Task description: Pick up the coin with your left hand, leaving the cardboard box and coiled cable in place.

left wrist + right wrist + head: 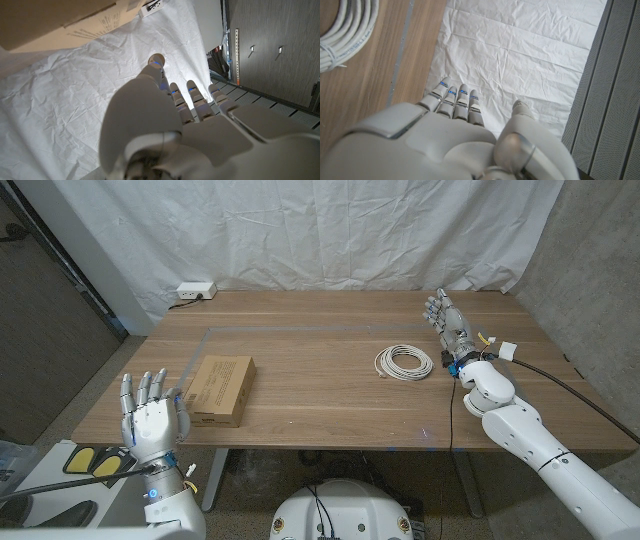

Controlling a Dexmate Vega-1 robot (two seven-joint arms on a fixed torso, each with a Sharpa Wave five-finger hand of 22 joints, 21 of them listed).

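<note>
A flat cardboard box (222, 388) lies on the left part of the wooden table (320, 395). My left hand (150, 416) is raised at the near left edge just beside the box, fingers spread and holding nothing. The left wrist view has that hand (165, 125) with the box (60, 20) beyond its fingers. A coiled white cable (404, 362) lies right of centre. My right hand (450, 325) is just right of the coil, fingers stretched out and empty. In the right wrist view this hand (455, 130) has the cable (342, 30) beside it. I cannot make out a coin.
A white power strip (195, 290) sits at the table's far left corner. A thin tape line (300, 330) marks a rectangle on the tabletop. A white sheet (300, 230) hangs behind the table. A black cable (570, 385) runs off the right edge.
</note>
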